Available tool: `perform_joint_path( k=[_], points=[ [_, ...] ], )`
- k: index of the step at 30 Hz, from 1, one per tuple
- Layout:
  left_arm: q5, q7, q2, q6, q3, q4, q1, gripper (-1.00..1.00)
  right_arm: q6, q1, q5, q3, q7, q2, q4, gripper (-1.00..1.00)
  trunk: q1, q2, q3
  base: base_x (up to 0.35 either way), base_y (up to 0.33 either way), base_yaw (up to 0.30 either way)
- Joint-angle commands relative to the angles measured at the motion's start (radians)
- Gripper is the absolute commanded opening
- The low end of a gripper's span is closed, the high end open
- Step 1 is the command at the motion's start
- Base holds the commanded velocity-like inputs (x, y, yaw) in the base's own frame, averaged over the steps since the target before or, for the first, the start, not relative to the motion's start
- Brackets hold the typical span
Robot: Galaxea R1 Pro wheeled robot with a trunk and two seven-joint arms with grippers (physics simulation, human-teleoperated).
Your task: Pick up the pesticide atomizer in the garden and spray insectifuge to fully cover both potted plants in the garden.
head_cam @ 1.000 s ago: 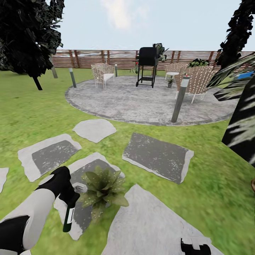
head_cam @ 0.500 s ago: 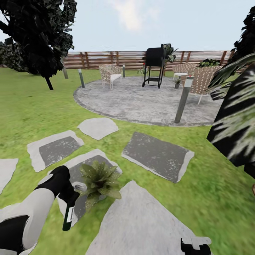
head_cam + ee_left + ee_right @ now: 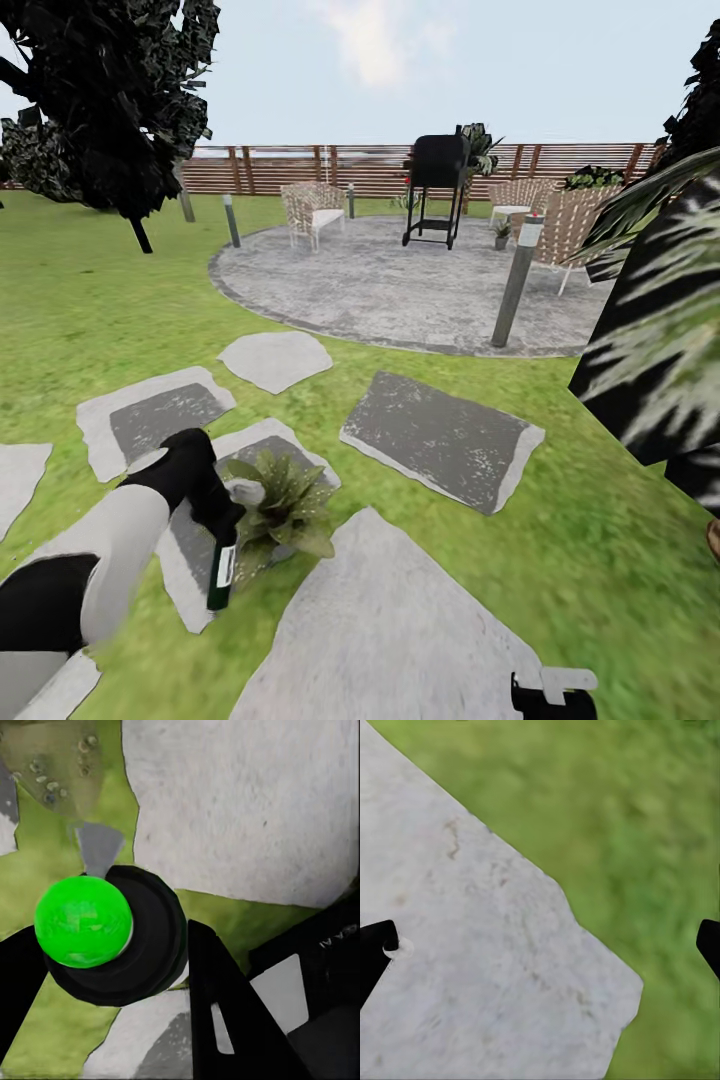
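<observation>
My left gripper (image 3: pixel 213 512) is shut on the pesticide atomizer (image 3: pixel 220 572), a slim dark-green bottle with a white label that hangs tilted over a stepping stone. Its whitish spray head (image 3: pixel 246 492) points at the near potted plant (image 3: pixel 287 503), a low green rosette touching distance to its right. In the left wrist view the atomizer's green dot (image 3: pixel 82 921) sits between the black fingers (image 3: pixel 217 1009), with spotted leaves (image 3: pixel 52 757) beyond. Far off on the patio stands another small potted plant (image 3: pixel 501 233). My right gripper (image 3: pixel 553 694) hangs low and open over a pale stone (image 3: pixel 487 967) and grass.
Pale stepping stones (image 3: pixel 440 440) cross the lawn toward the round grey patio (image 3: pixel 400 290). A grey bollard lamp (image 3: pixel 515 280), a black grill (image 3: pixel 438 185) and wicker chairs (image 3: pixel 312 210) stand there before the slatted fence (image 3: pixel 280 170). A striped agave (image 3: pixel 660 340) crowds the right; a dark tree (image 3: pixel 110 100) stands left.
My left arm has lifted and swung the atomizer to the right, closer to the near plant. The head view first panned left across the garden, then held nearly steady.
</observation>
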Motion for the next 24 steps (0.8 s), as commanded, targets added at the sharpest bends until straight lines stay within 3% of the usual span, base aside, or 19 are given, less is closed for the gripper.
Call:
perform_joint_path(
  k=[1,4,18,24],
  points=[
    [-0.012,-0.102,0.006,0.008,-0.043,0.047,-0.036,-1.00,-0.003,0.000,0.010,-0.008,-0.003,0.002,0.001,1.00,0.000,0.000,-0.001,0.000,0.000,0.000],
    [-0.015,-0.140,0.010,0.004,-0.081,0.059,-0.035,-1.00,-0.003,0.000,0.010,-0.007,-0.004,0.003,0.000,1.00,0.000,0.000,-0.001,0.000,0.000,0.000],
    [-0.016,-0.141,0.005,0.006,-0.082,0.049,-0.028,-1.00,-0.003,0.000,0.008,-0.007,-0.004,0.004,0.000,1.00,0.000,0.000,0.002,0.001,-0.002,-0.064],
    [-0.015,-0.132,0.005,0.009,-0.080,0.047,-0.025,-1.00,-0.003,0.000,0.009,-0.007,-0.004,0.004,0.001,1.00,0.000,0.000,0.002,0.027,-0.207,0.000]
  ],
)
